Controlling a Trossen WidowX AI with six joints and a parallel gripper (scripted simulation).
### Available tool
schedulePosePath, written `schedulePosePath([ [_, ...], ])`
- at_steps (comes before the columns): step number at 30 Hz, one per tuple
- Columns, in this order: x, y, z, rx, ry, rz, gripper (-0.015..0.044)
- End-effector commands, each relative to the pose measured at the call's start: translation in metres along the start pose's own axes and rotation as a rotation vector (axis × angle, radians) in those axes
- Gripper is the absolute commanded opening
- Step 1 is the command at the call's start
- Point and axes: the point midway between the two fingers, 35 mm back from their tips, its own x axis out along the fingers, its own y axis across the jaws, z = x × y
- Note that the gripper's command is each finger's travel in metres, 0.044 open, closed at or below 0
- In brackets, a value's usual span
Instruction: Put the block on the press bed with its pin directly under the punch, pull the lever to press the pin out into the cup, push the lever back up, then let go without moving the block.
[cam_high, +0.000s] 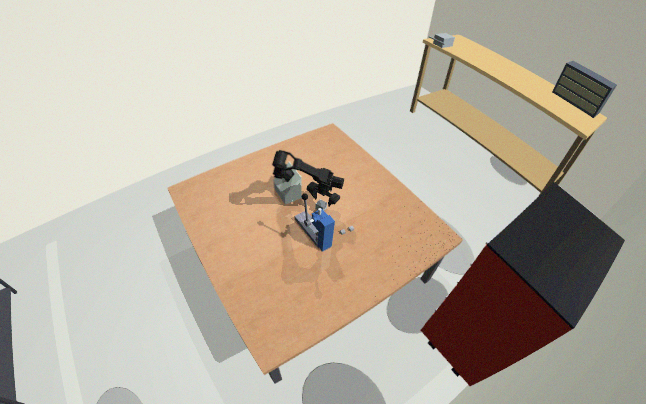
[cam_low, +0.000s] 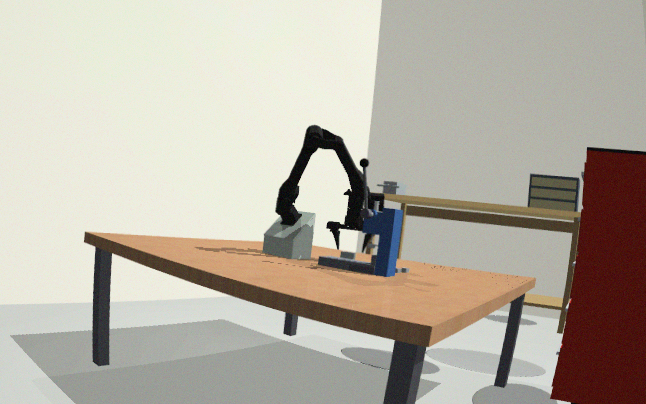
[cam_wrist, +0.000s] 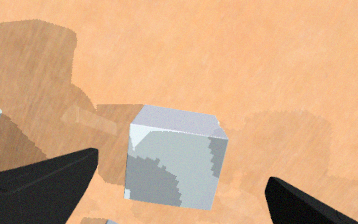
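Your end effector (cam_high: 322, 196) (cam_low: 351, 249) (cam_wrist: 182, 169) points down, spread fully, nothing gripped. Below it, pale grey block (cam_high: 321, 204) (cam_low: 348, 255) (cam_wrist: 172, 165) sits on bench (cam_high: 240, 280) (cam_low: 225, 272) (cam_wrist: 280, 65), near blue press (cam_high: 326, 230) (cam_low: 390, 245); in your wrist view, block lies between fingertips' lines, touching neither.

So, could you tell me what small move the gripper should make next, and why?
I'd probably lower the gripper slightly, keeping it open: the block lies on the table, ungripped, and the wrist view shows it between the spread fingertips, seemingly just below them.
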Motion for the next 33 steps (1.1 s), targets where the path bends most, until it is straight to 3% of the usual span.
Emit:
schedulePosePath([
  [1,0.008,0.002,-0.001,-0.008,0.006,0.006,0.044],
  [16,0.029,0.005,-0.001,-0.012,0.009,0.008,0.044],
  [24,0.029,0.005,-0.001,-0.012,0.009,0.008,0.023],
  [33,0.029,0.005,-0.001,-0.012,0.009,0.008,0.017],
])
